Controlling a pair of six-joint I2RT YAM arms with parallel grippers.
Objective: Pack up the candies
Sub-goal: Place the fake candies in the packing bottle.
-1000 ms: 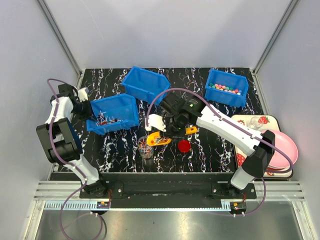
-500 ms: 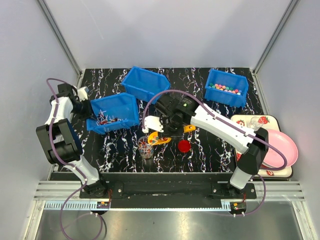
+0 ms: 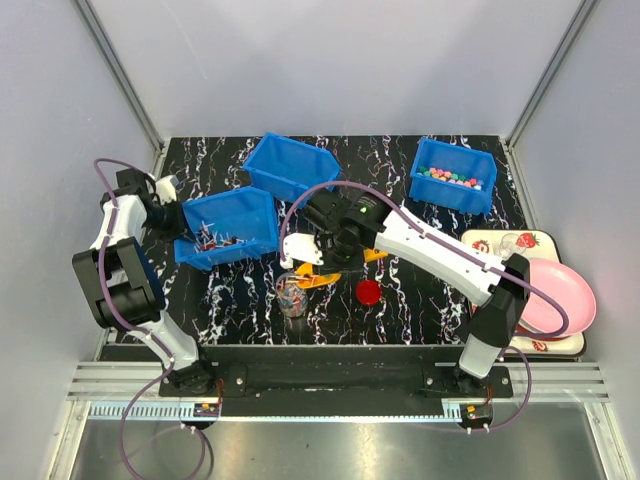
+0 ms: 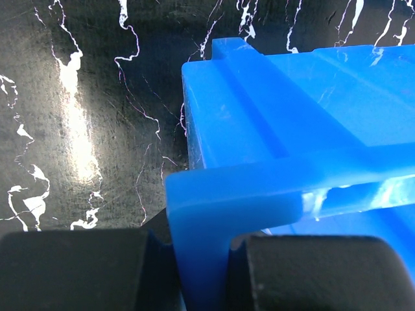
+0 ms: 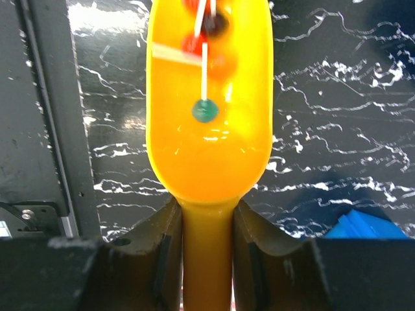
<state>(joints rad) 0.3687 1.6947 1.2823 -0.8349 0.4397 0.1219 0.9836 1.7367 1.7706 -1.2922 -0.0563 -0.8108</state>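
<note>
My right gripper (image 3: 338,262) (image 5: 207,249) is shut on the handle of the yellow scoop (image 5: 209,123) (image 3: 318,276). A few candies (image 5: 209,48) lie in its bowl, red, orange and one green ball. The scoop hangs just right of a small clear jar (image 3: 291,296) that holds candies. My left gripper (image 3: 178,232) (image 4: 201,272) is shut on the left rim of a blue bin (image 3: 228,228) (image 4: 311,136) with small white-sticked lollipops inside. A blue bin (image 3: 453,175) at the back right holds pastel ball candies (image 3: 448,177).
A third blue bin (image 3: 291,165) stands at the back middle. A flat round red lid (image 3: 368,291) lies right of the scoop. A pink plate (image 3: 565,295) sits on a strawberry-print tray (image 3: 505,243) at the right edge.
My right gripper has turned the scoop a little beside the jar. The left arm and its bin have barely moved.
</note>
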